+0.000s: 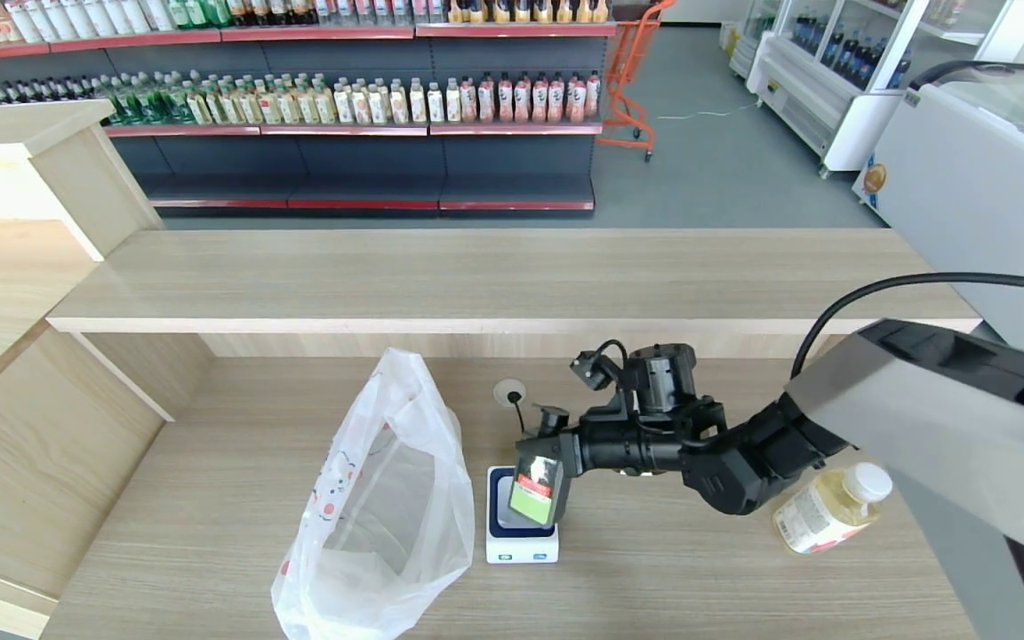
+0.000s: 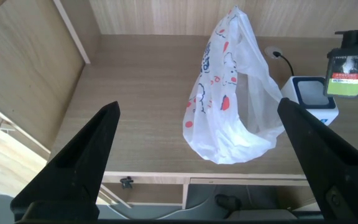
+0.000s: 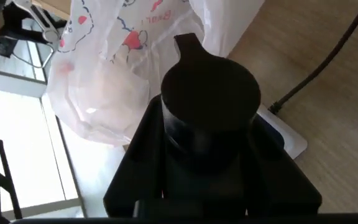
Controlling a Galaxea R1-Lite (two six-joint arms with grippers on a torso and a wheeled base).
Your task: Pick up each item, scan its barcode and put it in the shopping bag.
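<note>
The right arm [image 1: 654,444] is built of matt black cylinders and bulky rounded joints. Nearer the shoulder it is clad in a boxy grey shell [image 1: 921,427], over which a black cable [image 1: 921,277] is arched. A small black camera [image 1: 590,369] is mounted at the wrist. The left gripper [image 2: 197,107] is formed of two black wedge-shaped fingers [image 2: 79,162].

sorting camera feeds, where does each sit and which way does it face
Head view: on the head, facing forward and down at the counter; right gripper holds the labelled item at the scanner.
Left wrist view: facing the shopping bag between the open left gripper.
Right wrist view: looks past the item to the bag.
Shared: all show the bag.
</note>
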